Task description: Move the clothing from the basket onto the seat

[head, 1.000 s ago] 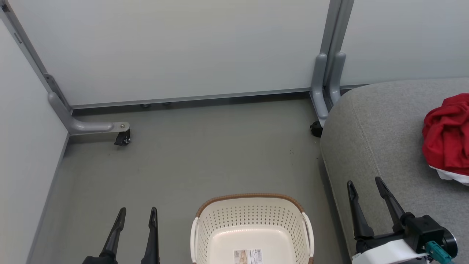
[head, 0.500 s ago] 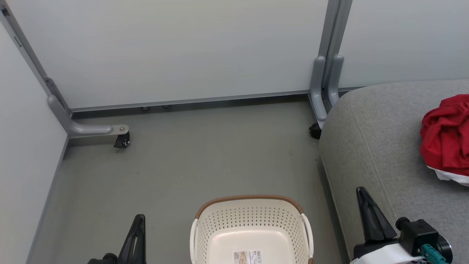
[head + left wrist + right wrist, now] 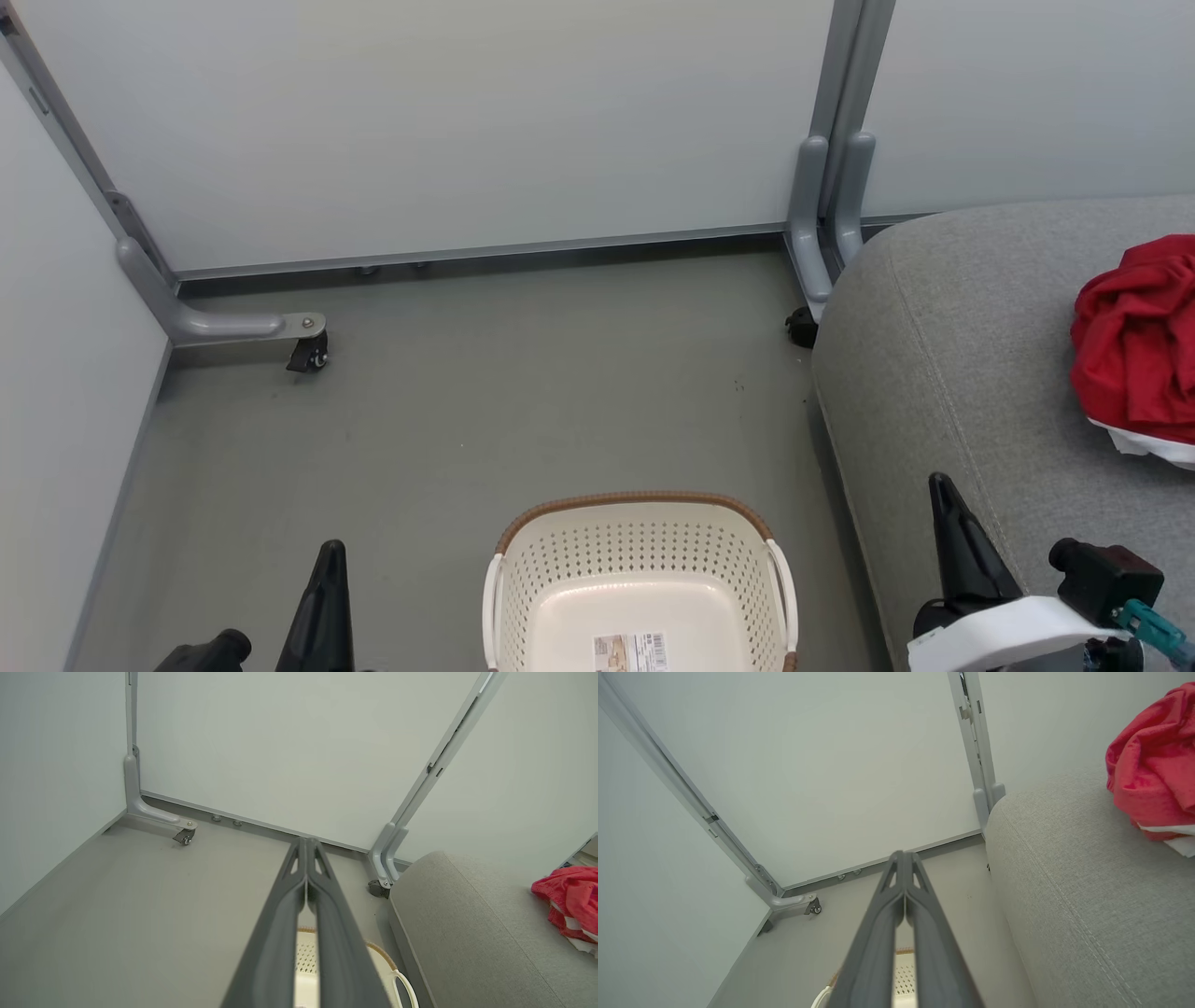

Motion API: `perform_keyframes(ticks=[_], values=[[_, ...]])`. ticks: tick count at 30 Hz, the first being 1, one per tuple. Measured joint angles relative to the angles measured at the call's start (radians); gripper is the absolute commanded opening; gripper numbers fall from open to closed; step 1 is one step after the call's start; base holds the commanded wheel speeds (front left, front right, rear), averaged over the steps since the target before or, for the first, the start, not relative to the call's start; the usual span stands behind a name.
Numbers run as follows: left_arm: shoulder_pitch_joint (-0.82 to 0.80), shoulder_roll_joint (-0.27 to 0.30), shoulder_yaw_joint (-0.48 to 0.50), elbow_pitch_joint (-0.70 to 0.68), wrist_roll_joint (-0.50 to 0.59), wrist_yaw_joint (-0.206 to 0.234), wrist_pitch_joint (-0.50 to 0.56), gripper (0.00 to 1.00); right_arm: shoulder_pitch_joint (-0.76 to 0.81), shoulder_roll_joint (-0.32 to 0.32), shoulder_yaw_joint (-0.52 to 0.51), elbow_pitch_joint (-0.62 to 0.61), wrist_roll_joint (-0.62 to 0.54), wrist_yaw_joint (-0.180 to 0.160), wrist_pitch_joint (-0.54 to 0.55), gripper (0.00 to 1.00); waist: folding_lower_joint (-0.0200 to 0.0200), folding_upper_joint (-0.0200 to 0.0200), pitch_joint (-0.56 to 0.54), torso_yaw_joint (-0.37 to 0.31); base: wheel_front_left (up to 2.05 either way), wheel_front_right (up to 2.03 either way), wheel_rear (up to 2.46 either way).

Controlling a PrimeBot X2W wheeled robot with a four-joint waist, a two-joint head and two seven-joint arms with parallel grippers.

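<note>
The cream basket (image 3: 639,560) with its brown rim stands on the floor at the bottom middle; nothing lies inside but a sticker (image 3: 632,651). A crumpled heap of red clothing (image 3: 1134,341) with white trim rests on the grey seat (image 3: 962,355) at the right. My left gripper (image 3: 329,558) hangs shut and empty left of the basket, my right gripper (image 3: 941,490) shut and empty over the seat's front edge. In the wrist views the left gripper (image 3: 307,843) and right gripper (image 3: 904,856) show their fingers pressed together.
Pale partition panels close off the back and left. A grey panel foot with a caster (image 3: 308,353) juts onto the floor at the left; another post and caster (image 3: 801,327) stand against the seat's far corner. Grey floor (image 3: 485,392) lies open beyond the basket.
Both grippers have gone from open to shut, with nothing in them, and sit slightly lower in the head view. The basket and the clothing have stayed put.
</note>
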Motion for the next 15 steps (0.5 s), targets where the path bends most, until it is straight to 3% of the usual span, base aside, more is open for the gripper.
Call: perform_keyframes(ticks=[15], values=[[-0.059,0.014,0.024,0.04,-0.249,-0.009,0.051,0.0,-0.046,-0.012,-0.014,0.03,0.258,0.0,0.049,0.0,0.0,0.0,0.009,-0.002,0.0,0.0,0.0]])
